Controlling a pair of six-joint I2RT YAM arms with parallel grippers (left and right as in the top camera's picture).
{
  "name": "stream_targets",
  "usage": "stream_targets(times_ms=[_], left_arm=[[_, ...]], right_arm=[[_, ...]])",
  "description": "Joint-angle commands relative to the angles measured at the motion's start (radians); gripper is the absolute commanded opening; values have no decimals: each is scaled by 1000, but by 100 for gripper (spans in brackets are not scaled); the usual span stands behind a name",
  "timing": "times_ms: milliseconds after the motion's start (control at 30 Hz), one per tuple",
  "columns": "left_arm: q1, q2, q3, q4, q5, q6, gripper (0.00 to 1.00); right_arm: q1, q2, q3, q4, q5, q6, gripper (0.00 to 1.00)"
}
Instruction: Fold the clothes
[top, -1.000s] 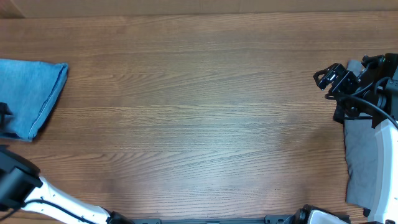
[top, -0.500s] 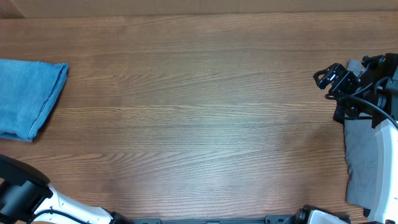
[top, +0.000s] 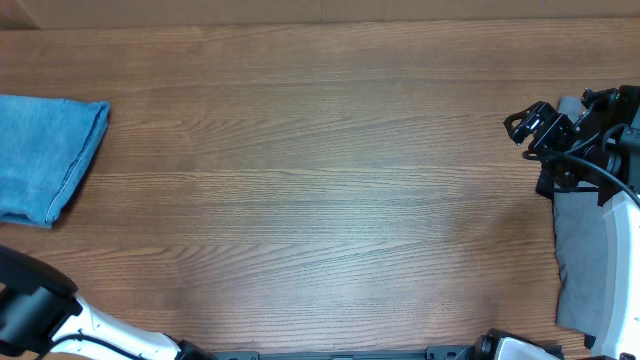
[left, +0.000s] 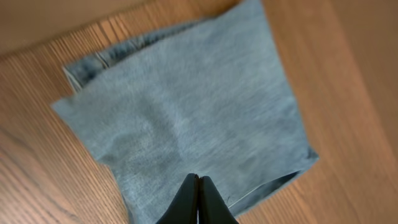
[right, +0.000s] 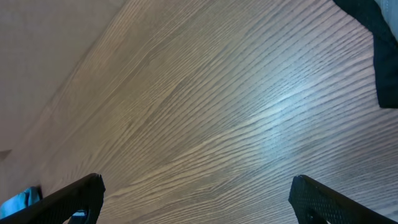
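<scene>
The clothes, light blue jeans (top: 45, 155) folded into a compact rectangle, lie flat at the table's left edge. In the left wrist view the folded jeans (left: 186, 118) fill the middle, and my left gripper (left: 198, 178) hovers over their near edge, shut, its two black fingers pressed together with nothing between them. In the overhead view the left arm (top: 30, 310) shows, in the bottom-left corner, apart from the jeans. My right gripper (top: 521, 127) stays at the far right, open and empty; its fingertips (right: 87, 186) stand wide apart over bare wood.
A grey cloth (top: 580, 250) lies along the right edge under the right arm, and a dark corner of that cloth (right: 379, 25) shows in the right wrist view. The wooden table (top: 320, 180) spans the space between the jeans and the right gripper.
My left gripper has shut and pulled back from the jeans' lower left edge toward the bottom-left corner. The jeans and the right arm have not moved.
</scene>
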Motion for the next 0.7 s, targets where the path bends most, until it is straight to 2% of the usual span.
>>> stream_targets(times_ms=[0, 200, 300, 467, 667], left_arm=[[5, 129, -8, -39, 24, 19, 4], [30, 258, -8, -166, -158, -192, 4], [42, 327, -8, -176, -177, -191, 4], [45, 423, -8, -219, -80, -184, 4], [42, 325, 35, -243, -68, -169, 4]], right_arm=[[0, -2, -5, 5, 10, -4, 100], [0, -2, -5, 5, 10, -4, 100], [0, -2, -5, 5, 10, -4, 100], [0, -2, -5, 5, 10, -4, 100], [0, -2, -5, 5, 10, -4, 100]])
